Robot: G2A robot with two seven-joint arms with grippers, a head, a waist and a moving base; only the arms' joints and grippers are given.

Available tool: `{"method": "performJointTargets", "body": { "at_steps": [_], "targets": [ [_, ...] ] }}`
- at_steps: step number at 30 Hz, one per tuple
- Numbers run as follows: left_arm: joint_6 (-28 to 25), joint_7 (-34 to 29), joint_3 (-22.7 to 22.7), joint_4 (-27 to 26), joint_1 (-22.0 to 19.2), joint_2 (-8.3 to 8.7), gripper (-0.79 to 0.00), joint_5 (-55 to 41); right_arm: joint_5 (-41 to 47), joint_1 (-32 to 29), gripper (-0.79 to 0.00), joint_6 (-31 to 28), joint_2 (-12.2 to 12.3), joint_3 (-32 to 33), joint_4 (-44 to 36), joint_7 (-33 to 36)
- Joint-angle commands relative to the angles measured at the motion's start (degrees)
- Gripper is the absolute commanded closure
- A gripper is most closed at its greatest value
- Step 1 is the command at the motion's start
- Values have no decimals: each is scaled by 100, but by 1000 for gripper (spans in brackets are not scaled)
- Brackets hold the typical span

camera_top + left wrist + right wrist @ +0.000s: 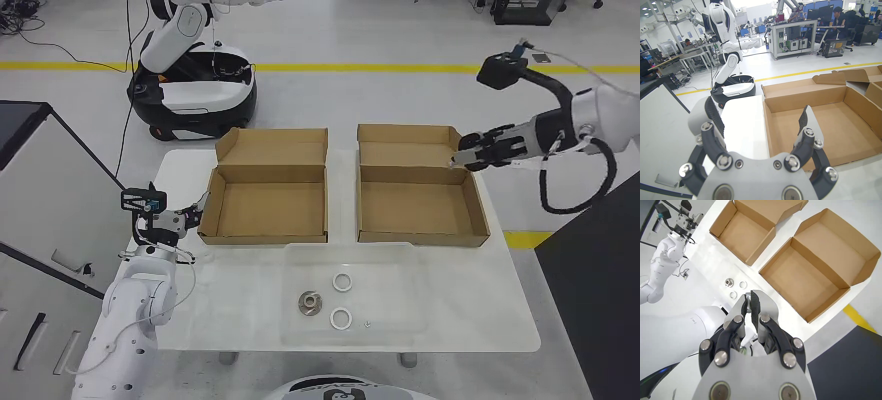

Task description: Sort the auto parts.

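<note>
Bolt (747, 304) clamped in right tool (462, 160), shank along its fingers (755, 303) | held up by rear right corner of right box (423, 241), cavity lies robot-side of it | your drop needs a pull inward first, I'd say | left tool (757, 104) spread open, beside left box (262, 238)

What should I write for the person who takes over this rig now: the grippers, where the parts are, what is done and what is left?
Left gripper: jaws open, empty, beside the left box at its outer wall.
Right gripper: jaws shut on a bolt, raised near the far corner of the right box.
Both boxes are empty. In the clear tray: two white rings, a metal flanged part and a small piece, too small to identify.
Done: the bolt is in hand.
Left: put the bolt in a box, then sort the tray's parts.
</note>
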Motion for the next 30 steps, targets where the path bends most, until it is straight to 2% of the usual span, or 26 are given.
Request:
{"method": "performJointTargets", "body": {
  "at_steps": [1, 7, 12, 23, 30],
  "targets": [
    [0, 0, 0, 0, 0, 0, -785, 0, -187, 381, 0, 5, -163, -381, 227, 61],
    [0, 0, 0, 0, 0, 0, -785, 0, -890, 1310, 0, 83, -771, -1569, 1130, 327],
    [0, 0, 0, 0, 0, 0, -785, 0, -1222, 1681, 0, 195, -1185, -2316, 1784, 384],
    [0, 0, 0, 0, 0, 0, -785, 0, -1525, 1830, 0, 354, -1829, -3521, 3025, 384],
    [0, 0, 0, 0, 0, 0, -785, 0, -1670, 1712, 0, 416, -2169, -3847, 3764, 291]
  ]
}}
